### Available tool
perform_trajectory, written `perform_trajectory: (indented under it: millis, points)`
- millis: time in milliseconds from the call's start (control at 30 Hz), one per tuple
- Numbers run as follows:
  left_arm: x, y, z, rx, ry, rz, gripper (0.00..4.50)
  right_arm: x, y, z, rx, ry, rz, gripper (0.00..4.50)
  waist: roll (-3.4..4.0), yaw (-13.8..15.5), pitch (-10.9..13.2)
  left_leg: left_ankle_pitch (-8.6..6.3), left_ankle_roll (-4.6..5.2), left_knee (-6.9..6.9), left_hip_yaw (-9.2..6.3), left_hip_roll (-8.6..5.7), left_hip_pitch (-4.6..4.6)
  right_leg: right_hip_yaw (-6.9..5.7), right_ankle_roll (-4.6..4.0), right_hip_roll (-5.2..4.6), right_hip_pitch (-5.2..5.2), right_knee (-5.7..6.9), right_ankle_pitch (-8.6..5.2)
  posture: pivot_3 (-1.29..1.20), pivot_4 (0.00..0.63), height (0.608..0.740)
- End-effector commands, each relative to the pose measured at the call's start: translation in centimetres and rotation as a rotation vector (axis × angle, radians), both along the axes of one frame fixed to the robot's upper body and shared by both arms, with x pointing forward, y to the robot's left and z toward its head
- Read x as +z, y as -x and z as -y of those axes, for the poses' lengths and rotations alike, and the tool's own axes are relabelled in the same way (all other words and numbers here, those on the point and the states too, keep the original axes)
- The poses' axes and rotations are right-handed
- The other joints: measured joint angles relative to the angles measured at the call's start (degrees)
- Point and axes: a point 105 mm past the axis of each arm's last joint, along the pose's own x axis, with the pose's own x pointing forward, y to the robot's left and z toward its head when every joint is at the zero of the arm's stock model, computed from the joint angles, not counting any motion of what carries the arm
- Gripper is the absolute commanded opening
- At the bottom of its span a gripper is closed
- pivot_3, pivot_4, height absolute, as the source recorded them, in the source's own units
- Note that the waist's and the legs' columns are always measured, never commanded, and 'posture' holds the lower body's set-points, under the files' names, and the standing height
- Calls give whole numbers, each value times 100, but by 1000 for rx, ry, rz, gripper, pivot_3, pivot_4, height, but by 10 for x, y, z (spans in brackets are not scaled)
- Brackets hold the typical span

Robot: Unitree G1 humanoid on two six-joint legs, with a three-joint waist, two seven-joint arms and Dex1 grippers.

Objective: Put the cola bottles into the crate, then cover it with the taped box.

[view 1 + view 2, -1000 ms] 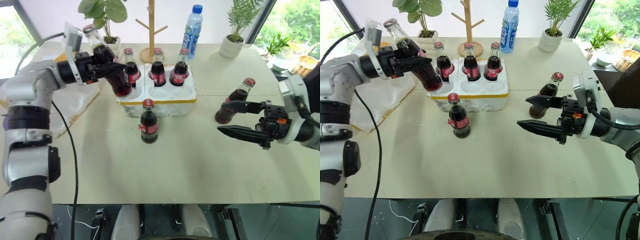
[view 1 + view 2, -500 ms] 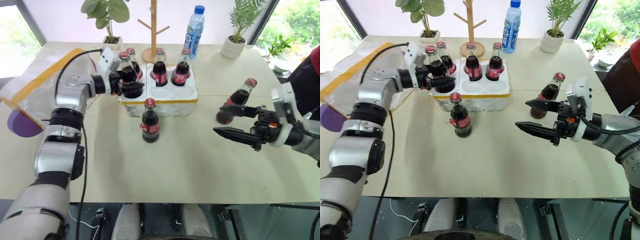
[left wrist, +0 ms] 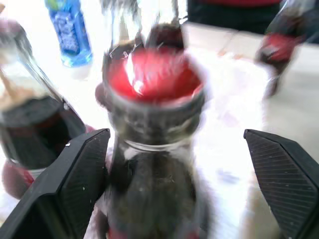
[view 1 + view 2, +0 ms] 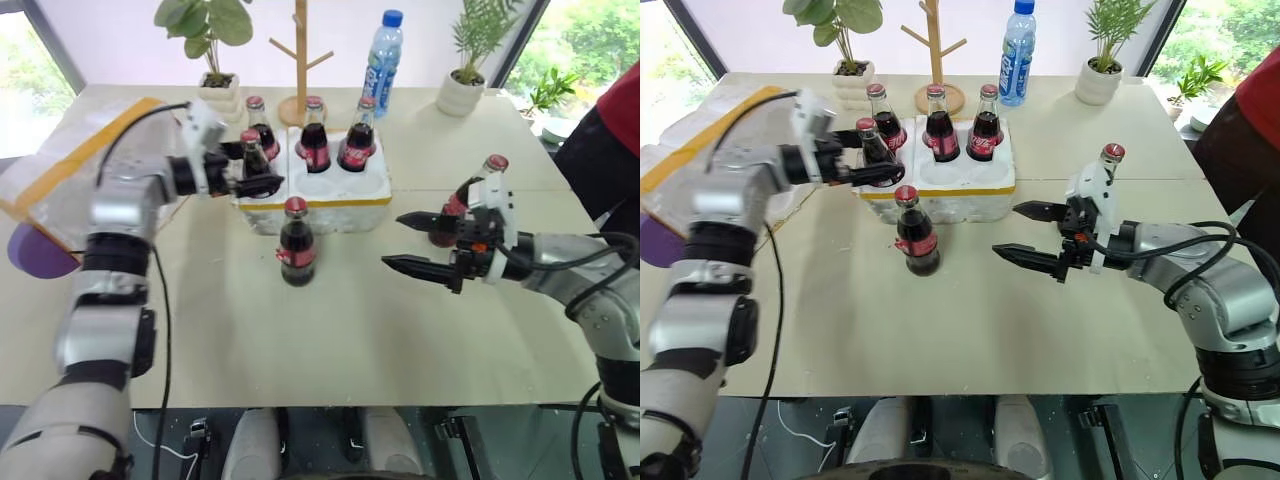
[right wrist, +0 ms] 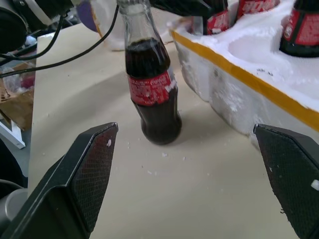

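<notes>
The crate (image 4: 330, 200) sits mid-table holding several cola bottles: three in the back row (image 4: 315, 140) and one in the front left hole (image 4: 250, 158). My left gripper (image 4: 268, 166) is open around that front left bottle (image 3: 152, 84), its fingers apart on either side. Another cola bottle (image 4: 296, 243) stands on the table just in front of the crate. My right gripper (image 4: 392, 240) is open to the right of it, pointing at it with nothing between its fingers. One more cola bottle (image 4: 468, 195) stands behind the right hand. The taped box (image 4: 70, 170) lies at the far left.
Behind the crate stand a blue-capped water bottle (image 4: 382, 50) and a wooden rack (image 4: 300, 60), with potted plants (image 4: 462, 90) on either side. A purple object (image 4: 40, 252) pokes out under the taped box. A person in red (image 4: 610, 130) stands at the right edge.
My left gripper has brought its bottle down into the crate's front left hole and opened. My right gripper has moved left toward the bottle standing in front of the crate.
</notes>
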Motion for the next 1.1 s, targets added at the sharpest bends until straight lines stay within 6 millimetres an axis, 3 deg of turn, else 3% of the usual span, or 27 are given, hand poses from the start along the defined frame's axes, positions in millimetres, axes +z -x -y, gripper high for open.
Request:
perform_trajectory:
  millis: [33,200,300,533,900,1000,1067,1100]
  points:
    - [30,39,-8,-121,11,11,4475,5,4,-19,85,-8,39,4500,1,-8,0,0,0,0,-3,0,1,0,0,0,2,0,0,0,150,740]
    - [18,95,-24,-227,-121,-106,4475,-6,-7,-45,126,-16,25,4500,4,-47,-1,0,0,0,-3,2,8,3,-1,-2,3,4,0,0,150,740]
    - [-4,112,-24,-228,-201,-137,4475,-14,-12,-62,153,-31,5,4500,4,-2,-1,2,-3,1,-6,5,8,1,-2,-5,6,7,-1,0,150,740]
    - [-13,113,-21,-173,-177,-129,4475,-30,-34,-91,137,-38,-40,4500,4,59,-1,2,-4,5,-9,-5,8,-4,-2,-14,13,6,-1,0,150,740]
    - [-11,112,-22,-128,-137,-117,4475,-43,-40,-127,177,-100,-122,4500,5,-29,0,3,-5,-1,-9,-2,9,-4,-2,-3,8,7,-1,0,150,740]
    - [-9,110,-22,-114,-127,-107,4500,-38,-35,-126,198,-131,-132,3707,7,-27,1,3,-6,-1,-9,-1,8,-4,-2,-4,6,8,-1,0,150,740]
    - [-9,108,-23,-104,-125,-101,4500,-28,-26,-119,236,-148,-119,2892,7,-20,1,3,-6,-1,-9,-1,8,-4,-2,-4,6,8,-1,0,150,740]
    - [-9,108,-23,-100,-122,-100,4500,-21,-21,-114,254,-156,-114,2795,7,-6,1,3,-6,-2,-10,-1,8,-5,-2,-5,7,7,-1,0,150,740]
